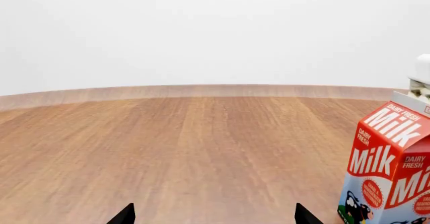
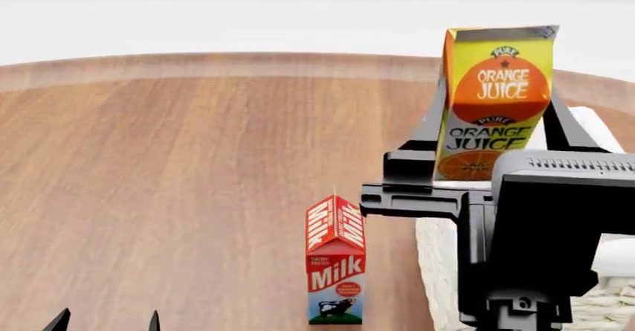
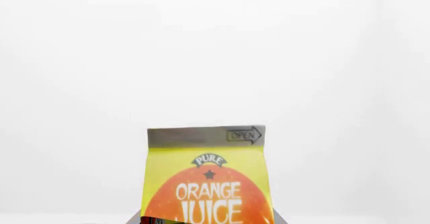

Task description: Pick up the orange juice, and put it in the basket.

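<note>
Carton of orange juice (image 2: 493,100), glossy gable-top, in right gripper (image 2: 466,186).

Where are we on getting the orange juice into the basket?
Pick-up looks done: the right claw holds the orange juice upright, lifted clear of the table. It is partly over the basket at the right edge. Still left: lower and release it. The milk carton stands untouched; the left claw is idle.

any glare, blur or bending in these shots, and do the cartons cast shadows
Left wrist view: table far edge bows, a wide-angle curve; milk sharp, print readable. Head view: flat even light, no glare, no clear shadow under the milk; juice crisp. Right wrist view: background blank white, juice slightly soft.
</note>
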